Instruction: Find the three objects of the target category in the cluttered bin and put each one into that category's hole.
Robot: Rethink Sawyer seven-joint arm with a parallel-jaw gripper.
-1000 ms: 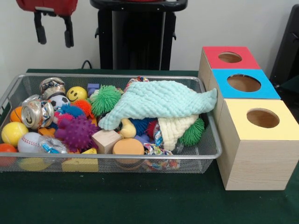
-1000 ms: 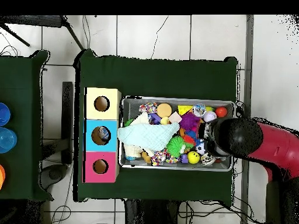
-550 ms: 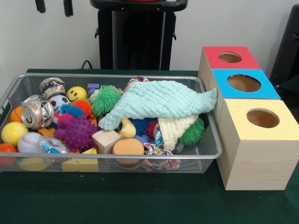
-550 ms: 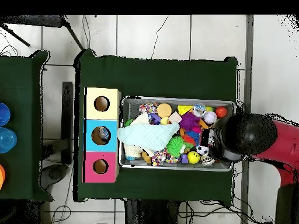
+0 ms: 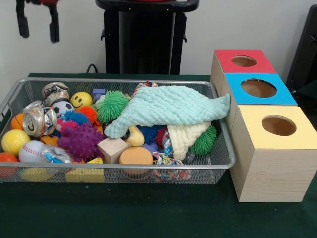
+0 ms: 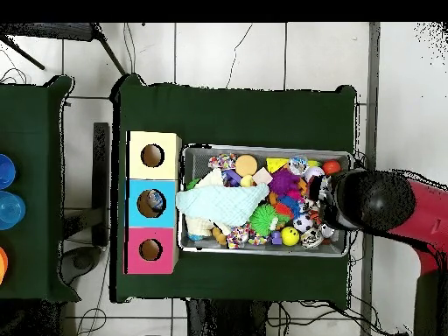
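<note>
Gripper at top left corner of front view, cut off above; two black fingers hang apart, nothing between them. Wire bin below, crammed: crushed can, yellow ball, baseball, purple spiky ball, wooden block. Mint cloth drapes over middle, hiding toys beneath. Target category unclear. Right of bin: red box, blue box, yellow box, each with round hole; something sits inside blue hole in overhead view, unidentifiable.
</note>
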